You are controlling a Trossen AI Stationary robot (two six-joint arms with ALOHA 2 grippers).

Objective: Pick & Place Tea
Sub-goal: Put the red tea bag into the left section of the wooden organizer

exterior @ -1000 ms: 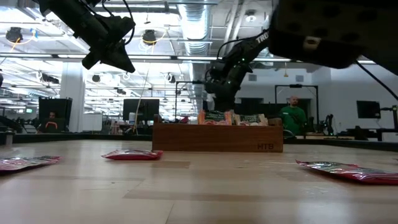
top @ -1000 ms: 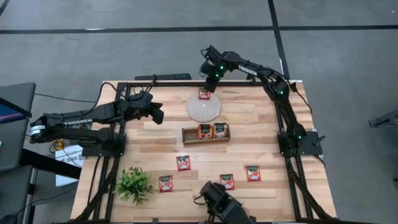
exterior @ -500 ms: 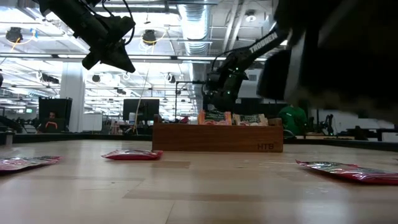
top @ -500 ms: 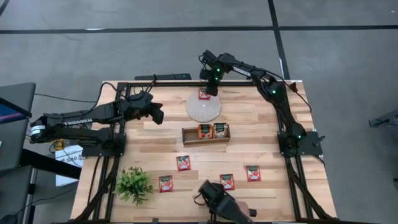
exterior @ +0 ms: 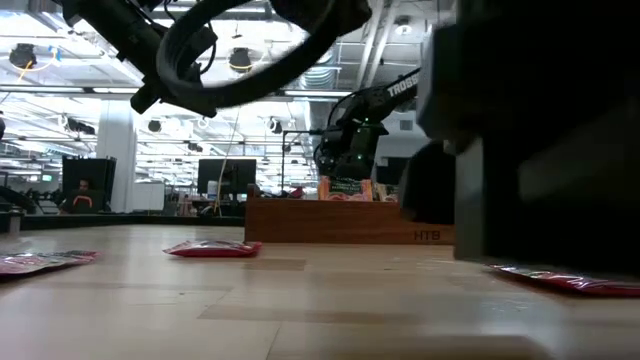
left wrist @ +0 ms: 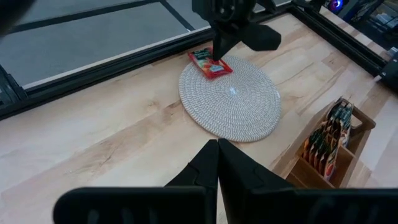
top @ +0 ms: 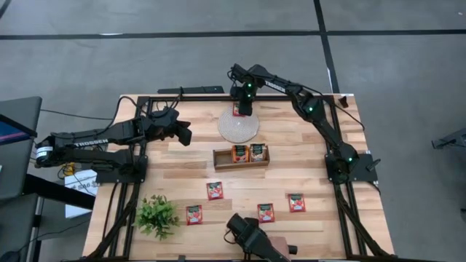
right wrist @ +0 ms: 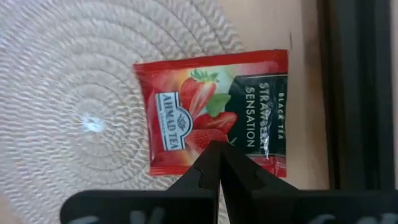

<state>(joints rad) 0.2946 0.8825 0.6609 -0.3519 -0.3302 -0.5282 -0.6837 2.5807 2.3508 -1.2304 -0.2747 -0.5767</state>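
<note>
The right gripper (top: 245,108) is shown poised over the far edge of the round woven mat (top: 238,129), its fingers pressed together with nothing between them; directly beneath it lies one tea sachet (right wrist: 214,119), red with a strawberry print, resting half on the mat and half on the bare table (top: 306,145) beside the dark frame rail. The left gripper (left wrist: 217,163), likewise closed and empty, is held above the table's left part, well apart from the mat, and appears to be waiting. Two rows of sachets are seen standing in the wooden tray (top: 241,164) at the table's centre; four more sachets (top: 214,190) lie flat along the near side, beside a small potted plant (top: 156,215). The step in hand is judged to be a pick of the mat-edge sachet (the jaws would first have to be opened). Several failures may be foreseen: a descent with closed fingers would merely press or push the sachet toward the rail; a flat, thin packet offers little to be pinched, so that it may slip; the mat's raised rim beneath one half could tilt the packet or cause the weave to be caught with it.
</note>
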